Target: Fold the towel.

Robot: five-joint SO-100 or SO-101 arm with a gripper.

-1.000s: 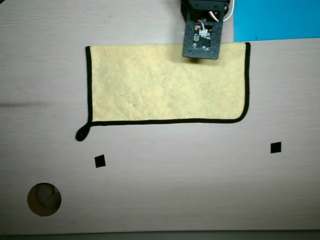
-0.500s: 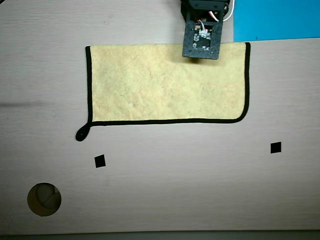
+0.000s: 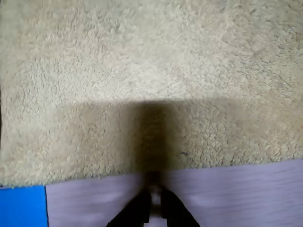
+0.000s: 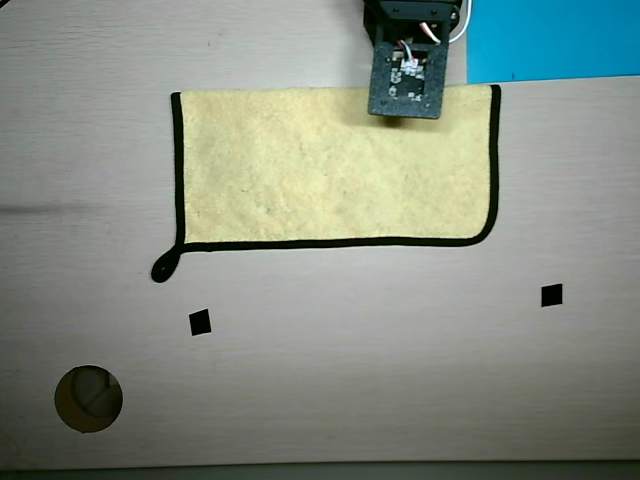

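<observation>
1. Towel lies flat and folded in half on the table, long side running 9 to 3 o'clock in the overhead view. Black edging shows on three sides; the loop trails off the 7 o'clock corner.

2. Gripper sits at the towel's 12 o'clock edge, toward the 1 o'clock corner in the overhead view. In the wrist view, your fingertips are nearly together just off the towel's near edge, over bare table, with nothing between them. Closed or almost so; it holds no cloth.

3. Risk: if you close from here you will likely pinch air or only fuzz, since the tips stand beside the edge, not around it.

4. Risk: the grasp point is off-centre. Lifting from there would probably drag one corner ahead and leave a skewed fold.

5. Risk: a thin pinch may slip mid-fold, and the cloth would flop back.

6. Blue sheet lies beyond the 1 o'clock corner; keep from snagging it.

7. Open room: bare table toward 6 o'clock, except two black squares and a round hole at 8 o'clock.
</observation>
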